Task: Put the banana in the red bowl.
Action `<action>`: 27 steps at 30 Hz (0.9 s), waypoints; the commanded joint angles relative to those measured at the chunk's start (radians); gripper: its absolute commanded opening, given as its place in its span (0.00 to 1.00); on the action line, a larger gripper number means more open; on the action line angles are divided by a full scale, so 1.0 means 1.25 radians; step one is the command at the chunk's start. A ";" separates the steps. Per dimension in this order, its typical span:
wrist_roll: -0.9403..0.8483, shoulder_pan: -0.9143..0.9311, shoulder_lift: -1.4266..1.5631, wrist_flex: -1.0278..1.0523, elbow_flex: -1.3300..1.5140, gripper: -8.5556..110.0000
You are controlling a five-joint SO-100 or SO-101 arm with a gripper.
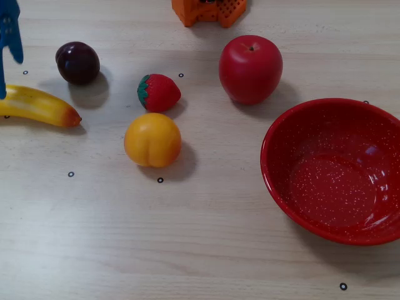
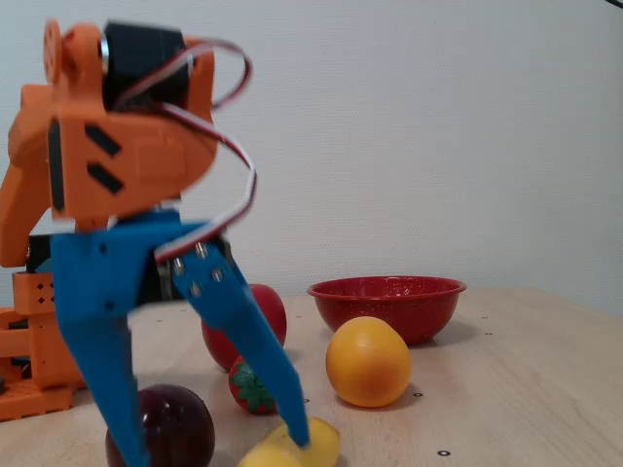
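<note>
The yellow banana (image 1: 36, 105) lies at the left edge of a fixed view, its reddish-brown tip pointing right and its other end cut off by the frame. In a fixed view from the side only its far end (image 2: 292, 450) shows at the bottom. My gripper (image 2: 216, 446) hangs open just above it, with two blue fingers (image 2: 243, 341) spread wide. One fingertip rests at the banana's top; the other comes down by the plum. From above, the gripper (image 1: 6, 75) shows only partly at the left edge. The red bowl (image 1: 270, 147) stands empty at the right, and in the side view the bowl (image 2: 387, 289) is behind the fruit.
A dark plum (image 1: 78, 62), a strawberry (image 1: 159, 92), an orange-yellow peach (image 1: 152, 140) and a red apple (image 1: 250, 69) lie between banana and bowl. The orange arm base (image 1: 209, 11) stands at the back. Small black ring marks dot the wooden table.
</note>
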 commanded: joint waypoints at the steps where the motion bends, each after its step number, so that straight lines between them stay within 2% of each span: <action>1: 0.018 0.036 0.015 -0.042 -0.082 0.44; 8: 0.023 0.059 -0.048 -0.077 -0.103 0.43; 12: 0.027 0.061 -0.063 -0.081 -0.103 0.39; 15: 0.034 0.064 -0.069 -0.087 -0.103 0.31; 19: 0.042 0.066 -0.076 -0.103 -0.103 0.08; 24: 0.025 0.071 -0.085 -0.108 -0.124 0.07; 27: -0.033 0.086 -0.067 -0.099 -0.136 0.07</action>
